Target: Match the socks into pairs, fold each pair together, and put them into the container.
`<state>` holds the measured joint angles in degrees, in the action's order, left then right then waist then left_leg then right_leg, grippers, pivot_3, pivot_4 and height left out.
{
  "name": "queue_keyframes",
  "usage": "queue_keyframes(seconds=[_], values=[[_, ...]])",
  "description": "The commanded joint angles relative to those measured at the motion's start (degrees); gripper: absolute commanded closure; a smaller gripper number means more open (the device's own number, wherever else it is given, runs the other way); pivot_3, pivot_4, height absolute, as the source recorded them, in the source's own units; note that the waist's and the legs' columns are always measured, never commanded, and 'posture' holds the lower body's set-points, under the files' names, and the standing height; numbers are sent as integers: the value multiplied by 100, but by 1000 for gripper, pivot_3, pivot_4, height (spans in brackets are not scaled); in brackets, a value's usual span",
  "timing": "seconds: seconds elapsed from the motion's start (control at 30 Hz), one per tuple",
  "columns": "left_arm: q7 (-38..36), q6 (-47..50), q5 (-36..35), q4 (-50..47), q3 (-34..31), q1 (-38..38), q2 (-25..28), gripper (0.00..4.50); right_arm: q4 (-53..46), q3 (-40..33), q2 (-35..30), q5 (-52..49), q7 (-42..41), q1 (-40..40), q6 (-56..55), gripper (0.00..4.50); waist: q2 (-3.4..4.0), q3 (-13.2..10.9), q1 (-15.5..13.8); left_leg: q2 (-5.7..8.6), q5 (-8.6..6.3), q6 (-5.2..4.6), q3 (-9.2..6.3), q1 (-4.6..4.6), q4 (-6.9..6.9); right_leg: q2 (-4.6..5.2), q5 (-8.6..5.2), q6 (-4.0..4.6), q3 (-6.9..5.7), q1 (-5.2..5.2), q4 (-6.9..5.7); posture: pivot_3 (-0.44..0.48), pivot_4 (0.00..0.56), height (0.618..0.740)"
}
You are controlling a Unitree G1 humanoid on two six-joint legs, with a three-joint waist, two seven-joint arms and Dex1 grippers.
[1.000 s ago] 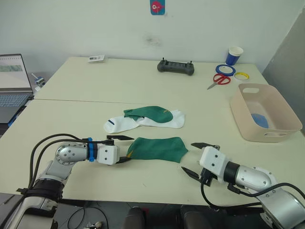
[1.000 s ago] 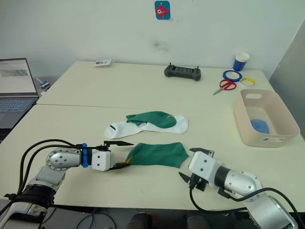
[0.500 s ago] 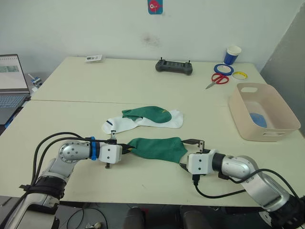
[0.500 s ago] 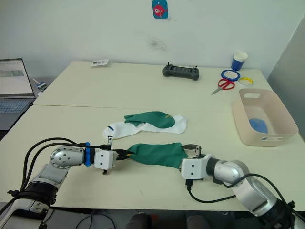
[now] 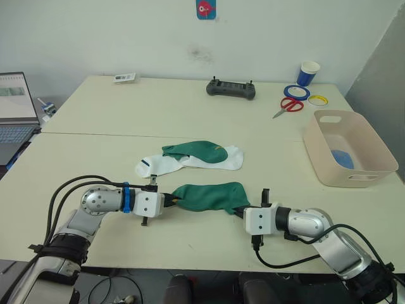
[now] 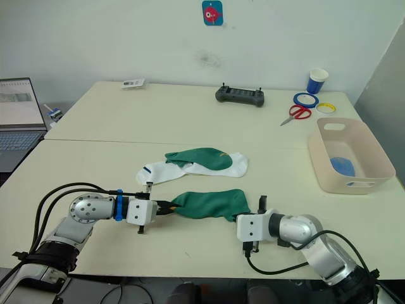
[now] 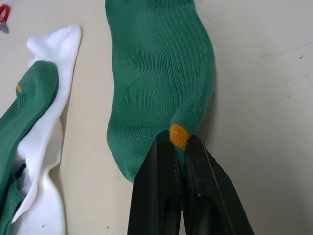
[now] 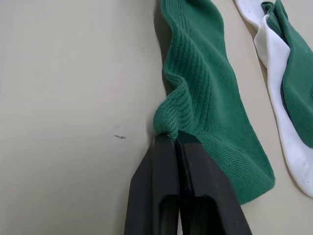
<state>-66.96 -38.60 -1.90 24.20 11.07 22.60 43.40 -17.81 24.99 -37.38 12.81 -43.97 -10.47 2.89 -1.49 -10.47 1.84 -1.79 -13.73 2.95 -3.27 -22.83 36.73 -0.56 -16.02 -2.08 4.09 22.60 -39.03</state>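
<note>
Left eye view: a green sock (image 5: 207, 196) is lying on the surface (image 5: 190, 114), each end pinched by a gripper, the container (image 5: 350, 149) sitting well apart to the right.

Left wrist view: the left gripper (image 7: 178, 147) jaws are pressing together on the sock's orange-tipped edge.

Right wrist view: the right gripper (image 8: 175, 142) jaws are clamping the bunched opposite edge.

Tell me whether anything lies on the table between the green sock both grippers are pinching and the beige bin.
Nothing visible does. The green sock is pinched at both ends, and the table between it and the bin is bare.
</note>
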Motion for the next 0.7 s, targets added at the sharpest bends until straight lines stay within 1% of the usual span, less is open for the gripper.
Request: queue_keyframes(seconds=[0.03, 0.07, 0.13, 0.2, 0.27, 0.37, 0.4, 0.47, 0.5, 0.57, 0.63, 0.7], values=[[-395, 813, -508, -634, 25, -79, 145, 4500, -600, -383, 80, -540, -157, 159, 347, 4476, 0, 0, 1, 0, 0, 0, -1, 0, 0, 0, 0, 0, 0, 0, 0, 0, 150, 740], [-615, 1641, -846, -1040, 22, -144, 255, 4500, -911, -536, 98, -856, -236, 298, 643, 4476, 1, -1, 1, 0, 0, 0, 0, 0, 0, -1, 0, 0, 1, 0, 0, 0, 150, 740], [-939, 2920, -1348, -1695, -1, -242, 448, 4500, -1367, -758, 110, -1299, -349, 472, 1128, 4476, 1, -1, 8, -3, 0, 0, -5, -6, -1, -2, -1, 0, -1, 2, -1, 0, 150, 740], [-1354, 4090, -1899, -2394, 8, -328, 802, 4500, -1949, -1045, 95, -1931, -428, 731, 1826, 4476, -1, -3, 17, -5, 0, 0, -8, -7, -1, -6, -2, 0, -3, 3, 0, 0, 150, 740], [-1789, 4921, -2348, -2981, 30, -461, 1181, 4500, -2597, -1390, 5, -2690, -502, 1011, 2642, 4476, 1, -4, 17, -9, 0, 0, -12, -3, -1, -7, -4, 3, -5, -1, 0, 0, 150, 740], [-2236, 5690, -2767, -3532, 13, -713, 1630, 4500, -3187, -1758, -111, -3498, -457, 1224, 3512, 4476, 2, -5, 17, -10, -1, 0, -12, 5, -3, -7, -6, 7, -5, -8, 0, 0, 150, 740], [-2392, 6016, -2958, -3739, 48, -856, 1913, 4500, -3380, -1906, -139, -3862, -405, 1313, 3841, 4476, 2, -5, 24, -12, -1, 0, -12, 6, -1, -8, -7, 8, -6, -8, 0, 0, 150, 740], [-2536, 6637, -3394, -4047, 139, -1053, 2371, 4500, -3641, -2168, -127, -4567, -242, 1455, 4502, 4476, 0, -7, 32, -16, 0, 0, -11, 9, -1, -9, -25, 43, -4, -8, -3, 0, 150, 740], [-2554, 6959, -3576, -4128, 153, -1082, 2466, 4500, -3713, -2261, -148, -4840, -161, 1502, 4794, 4476, 1, -7, 34, -20, -1, 0, -12, 9, -1, -11, -29, 48, -5, -8, -4, 0, 150, 740], [-2529, 7340, -3613, -4096, 198, -981, 2388, 4500, -3737, -2342, -200, -5057, 63, 1493, 5196, 4476, 9, -12, 20, -24, -1, 0, -11, 15, -1, -11, -31, 52, -6, -15, -3, 0, 150, 740], [-2269, 7674, -3416, -3714, 404, -669, 1984, 4500, -3515, -2407, -78, -5191, 438, 1366, 5598, 4476, 9, -12, -9, -17, -1, 0, -12, 16, 0, -11, -31, 53, -4, -17, -2, 0, 150, 740], [-2042, 7780, -3065, -3173, 646, -293, 1529, 4500, -3195, -2456, 108, -5209, 847, 1195, 5928, 4476, 7, -11, -15, -7, -1, 0, -17, 11, 11, -11, -32, 54, 0, -17, 1, 0, 150, 740]])
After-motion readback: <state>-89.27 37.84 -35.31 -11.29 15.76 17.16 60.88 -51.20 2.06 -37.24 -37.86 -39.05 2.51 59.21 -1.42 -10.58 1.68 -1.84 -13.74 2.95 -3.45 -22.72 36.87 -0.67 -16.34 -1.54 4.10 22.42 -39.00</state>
